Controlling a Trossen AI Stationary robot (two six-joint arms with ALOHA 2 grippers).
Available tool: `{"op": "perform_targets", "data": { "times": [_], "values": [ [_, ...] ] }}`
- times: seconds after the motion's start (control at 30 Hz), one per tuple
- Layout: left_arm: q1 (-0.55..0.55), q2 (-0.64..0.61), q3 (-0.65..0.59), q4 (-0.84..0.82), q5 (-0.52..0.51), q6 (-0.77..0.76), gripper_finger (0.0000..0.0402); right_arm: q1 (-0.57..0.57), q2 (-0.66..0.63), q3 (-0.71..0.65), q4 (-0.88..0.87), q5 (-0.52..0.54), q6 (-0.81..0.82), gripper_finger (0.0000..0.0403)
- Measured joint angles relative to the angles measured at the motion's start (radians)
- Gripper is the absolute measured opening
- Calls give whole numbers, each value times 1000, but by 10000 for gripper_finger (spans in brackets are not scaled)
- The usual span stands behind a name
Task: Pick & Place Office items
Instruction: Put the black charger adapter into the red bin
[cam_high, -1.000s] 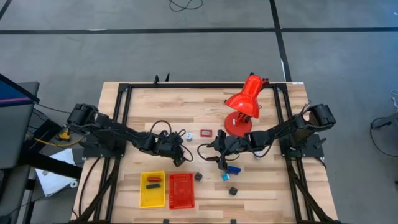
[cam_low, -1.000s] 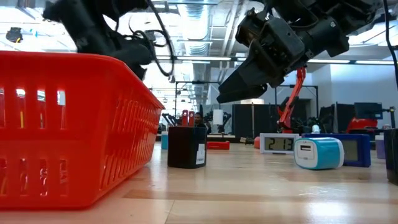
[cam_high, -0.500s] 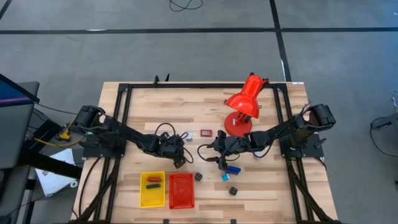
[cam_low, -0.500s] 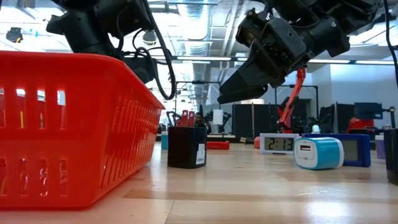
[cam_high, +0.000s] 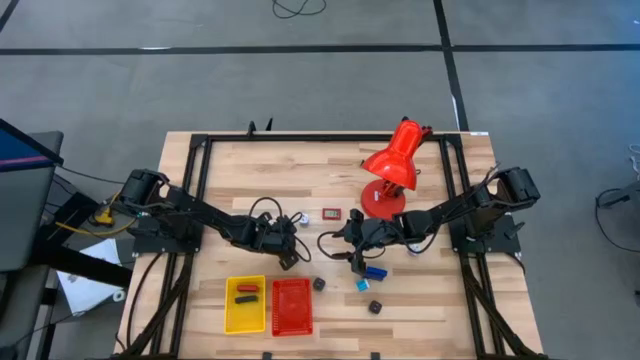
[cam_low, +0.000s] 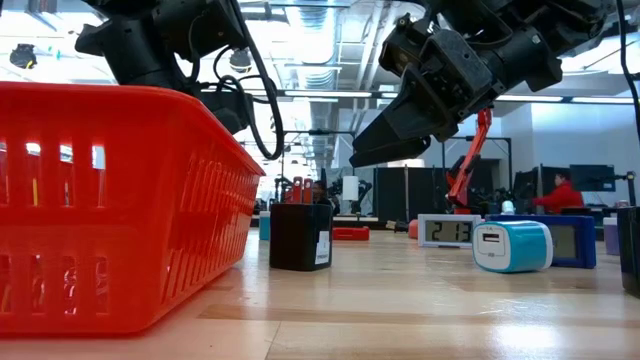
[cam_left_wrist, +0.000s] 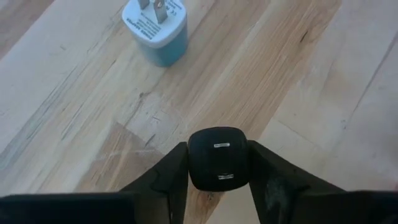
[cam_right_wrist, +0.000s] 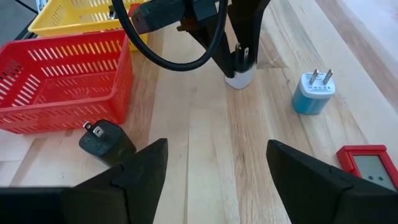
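Note:
My left gripper points down at the table's middle, shut on a small charger block. The block's face is black with two slots; its body looks pale in the right wrist view. A blue-and-white plug lies on the wood beyond it. My right gripper hangs open above the table with nothing between its fingers. A black charger, a blue plug and a small red clock lie loose on the wood. My left gripper pinches the block's two opposite sides between its two fingers. The fingers come from above, slanting down. The block's underside sits on the table.
A red tray and a yellow tray holding small items stand at the near edge. A large red desk lamp stands at the far right. More small blue and black pieces lie near my right gripper.
My left arm leaned a little forward and down over the table's middle between the oldest frames and half a second ago, and is still moving.

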Motion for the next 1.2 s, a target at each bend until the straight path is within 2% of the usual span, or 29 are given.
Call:
{"op": "perform_targets", "data": {
  "times": [0.17, 0.3, 0.4, 0.5, 0.6, 0.7, 0.93, 1.2],
  "values": [
    [-7, -73, 0, -2, 95, 0, 145, 0, 0, 0, -8, 0, 0, 265],
    [-43, -201, 0, 10, 166, 50, 134, 0, 0, 0, -8, 0, 0, 265],
    [-106, -284, 1, 43, 173, 106, 129, 0, 0, 0, -9, 1, 0, 265],
    [-195, -311, 1, 110, 175, 193, 138, 0, 0, 0, -10, 24, 16, 265],
    [-273, -295, 2, 170, 178, 252, 146, 0, 0, 0, -10, 53, 43, 265],
    [-315, -253, 2, 161, 143, 259, 143, 0, 0, 0, -9, 54, 61, 265],
    [-330, -146, 2, 163, 137, 256, 142, 0, 0, 0, -6, 54, 82, 265],
    [-330, -48, 2, 195, 200, 255, 144, 0, 0, 0, -6, 54, 105, 265]
  ]
}}
